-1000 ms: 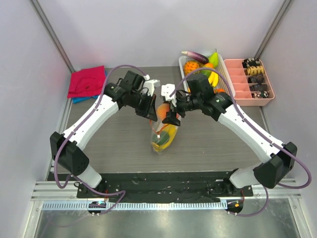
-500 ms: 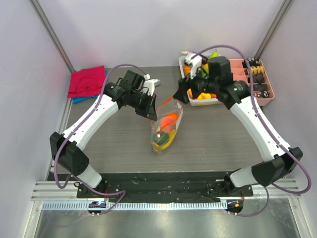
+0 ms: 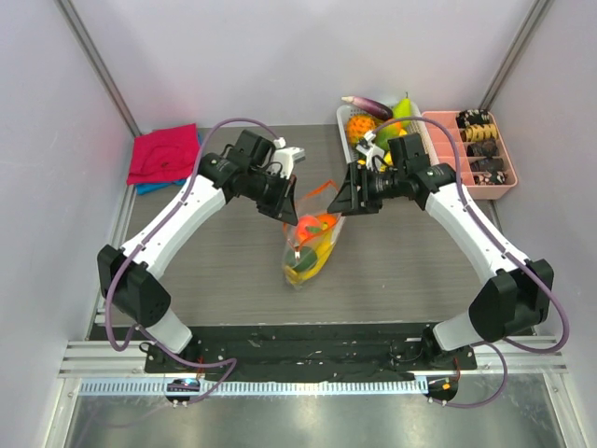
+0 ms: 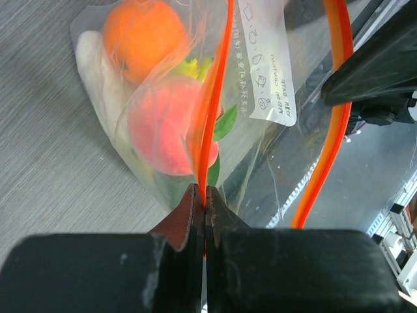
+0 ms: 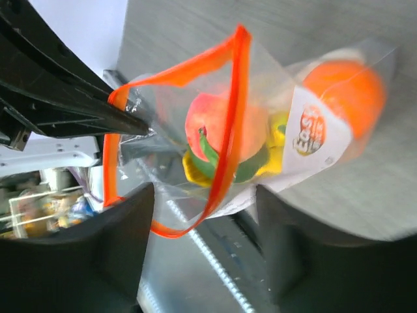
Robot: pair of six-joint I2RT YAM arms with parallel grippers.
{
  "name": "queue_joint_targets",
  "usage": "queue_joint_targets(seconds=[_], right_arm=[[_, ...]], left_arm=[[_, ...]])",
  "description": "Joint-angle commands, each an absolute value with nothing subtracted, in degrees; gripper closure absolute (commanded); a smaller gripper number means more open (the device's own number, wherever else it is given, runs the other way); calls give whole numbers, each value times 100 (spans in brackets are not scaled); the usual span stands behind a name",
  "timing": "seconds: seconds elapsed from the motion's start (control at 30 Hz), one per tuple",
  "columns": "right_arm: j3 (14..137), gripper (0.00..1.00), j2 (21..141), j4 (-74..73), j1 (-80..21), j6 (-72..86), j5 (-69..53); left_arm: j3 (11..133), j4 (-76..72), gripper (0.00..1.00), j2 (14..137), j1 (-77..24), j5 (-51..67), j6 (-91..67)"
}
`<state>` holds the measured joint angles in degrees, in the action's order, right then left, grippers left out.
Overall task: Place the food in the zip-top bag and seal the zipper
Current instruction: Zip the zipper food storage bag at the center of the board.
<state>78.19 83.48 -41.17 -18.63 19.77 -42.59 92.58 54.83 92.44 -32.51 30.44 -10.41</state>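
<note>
Your left gripper point(image 4: 201, 195) is pinched tight on the zipper point(image 4: 218, 85), both fingers pressed together over the orange-red strip at one end of the mouth of the zip-top bag point(image 3: 308, 254). Your right gripper point(image 5: 203, 195) stands at the mouth's other side with its jaws apart. The near run of the strip sags between its fingers, and nothing is clamped there. The mouth gapes as a wide loop between the two grippers, while the bag's closed end rests on the table point(image 3: 215, 271).

Inside the bag sit an orange point(image 4: 144, 32), a red fruit point(image 4: 163, 124) with a green leaf, a white oblong piece point(image 4: 98, 72) and a yellow piece point(image 5: 194, 175). A white label point(image 4: 267, 65) is on the bag's wall.

Beyond the bag, behind your right arm, a white basket point(image 3: 341, 117) holds more toy produce, a purple aubergine point(image 3: 367, 105) among it. Further right of the bag is a pink compartment tray point(image 3: 480, 191) with dark pieces. A red cloth point(image 3: 163, 154) lies well to the bag's left.

The left wrist view alone shows the pinch itself, which the overhead camera hides under the gripper body. The right wrist view shows the whole open loop. Only the overhead view takes in the basket, tray and cloth.
</note>
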Motion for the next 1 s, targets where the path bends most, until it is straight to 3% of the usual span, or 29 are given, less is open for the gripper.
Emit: queue_joint_targets(seconds=[0.0, 0.03, 0.07, 0.17, 0.3, 0.5, 0.57, 0.6, 0.7, 0.83, 0.87, 0.97], right_arm=[[7498, 48, 8069, -3692, -1872, 2733, -4851], [7454, 59, 8060, -3622, -1863, 2820, -5034], [7427, 79, 8042, -3560, -1863, 2891, -5167], [7244, 99, 7797, -2859, -1872, 3610, -5544], [6541, 99, 7086, -1061, -1872, 5086, -5432], [5442, 99, 6557, -721, -1898, 5827, -4870], [5213, 99, 6478, -695, -1855, 5818, -4808], [5160, 99, 6443, -677, -1820, 5827, -4764], [5045, 99, 6364, -467, -1644, 5985, -4772], [4922, 99, 6284, -27, -1415, 6327, -4877], [4887, 99, 6258, 252, -1389, 6459, -4887], [4764, 99, 6188, 596, -1389, 6583, -4878]], left_arm=[[9527, 5406, 100, 9272, -3305, 3208, -923], [9536, 5388, 100, 9272, -3322, 3217, -932], [9545, 5353, 100, 9290, -3340, 3225, -940], [9790, 5326, 100, 9456, -3471, 3243, -923], [10326, 5484, 100, 9807, -3586, 3488, -879], [10170, 5265, 69, 9774, -3534, 3612, -844], [9854, 4820, 64, 9503, -3332, 3814, -1079], [9339, 4564, 53, 9101, -3096, 3832, -1220], [7844, 3238, 34, 7803, -2517, 3920, -1678], [5796, 1813, 4, 5887, -2285, 3359, -1232], [5035, 1341, 0, 5480, -2294, 3297, -1161], [3933, 705, 0, 4580, -2303, 3566, -1134]])
